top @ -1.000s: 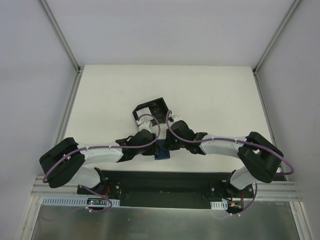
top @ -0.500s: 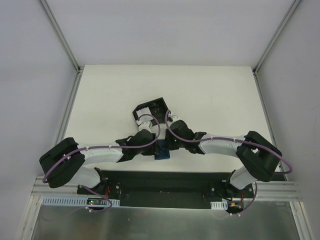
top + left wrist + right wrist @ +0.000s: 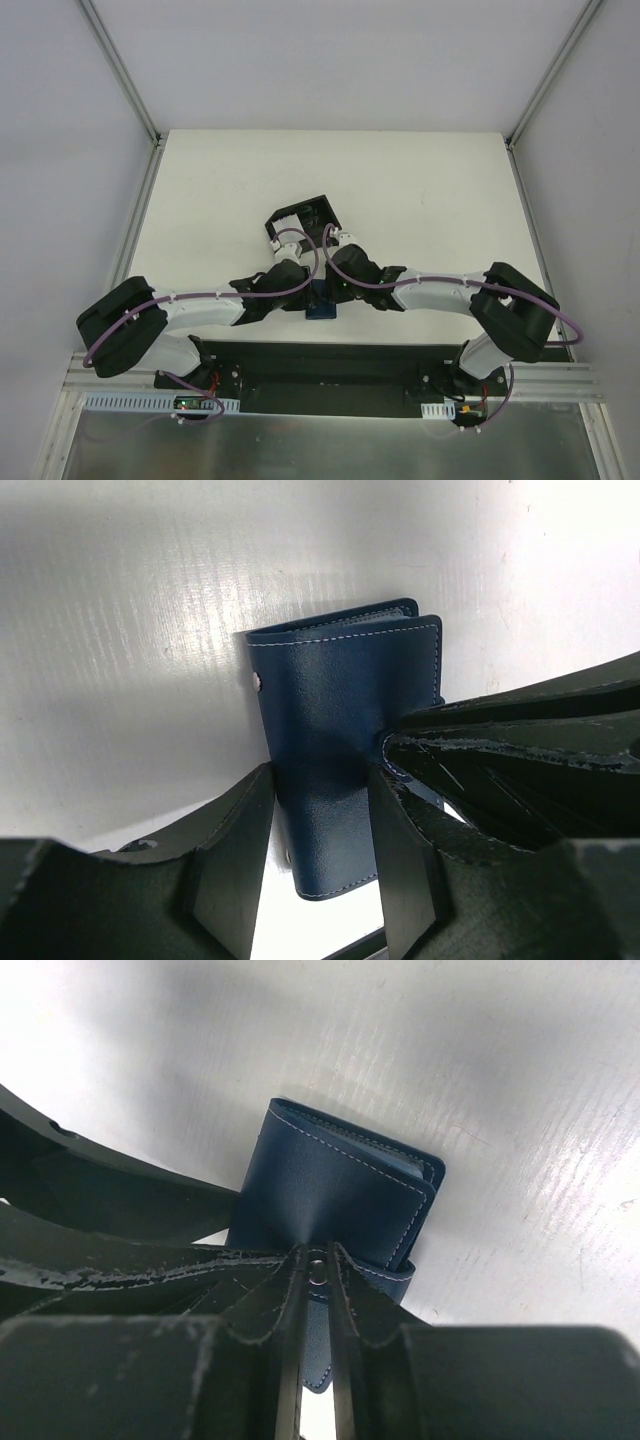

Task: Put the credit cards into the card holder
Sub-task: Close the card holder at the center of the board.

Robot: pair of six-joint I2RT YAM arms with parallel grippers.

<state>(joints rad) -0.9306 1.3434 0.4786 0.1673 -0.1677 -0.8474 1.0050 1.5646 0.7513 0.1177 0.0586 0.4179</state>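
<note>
The card holder [image 3: 322,311] is a dark blue wallet lying folded near the table's front edge, between both grippers. In the left wrist view the card holder [image 3: 340,690] fills the gap between my left gripper's [image 3: 322,780] fingers, which are closing on its two long sides. In the right wrist view my right gripper [image 3: 318,1265] is nearly closed on the card holder's [image 3: 330,1180] snap strap, with the pale snap between the fingertips. No loose credit cards show in any view. A thin paler layer shows between the wallet's flaps; I cannot tell what it is.
A black open-topped plastic box [image 3: 303,222] stands just behind the two grippers. The black mounting rail [image 3: 320,360] runs along the table's near edge, close under the wallet. White walls and metal frame posts bound the table on three sides.
My right arm has shifted slightly left and closer over the wallet. The left arm and the wallet have barely moved.
</note>
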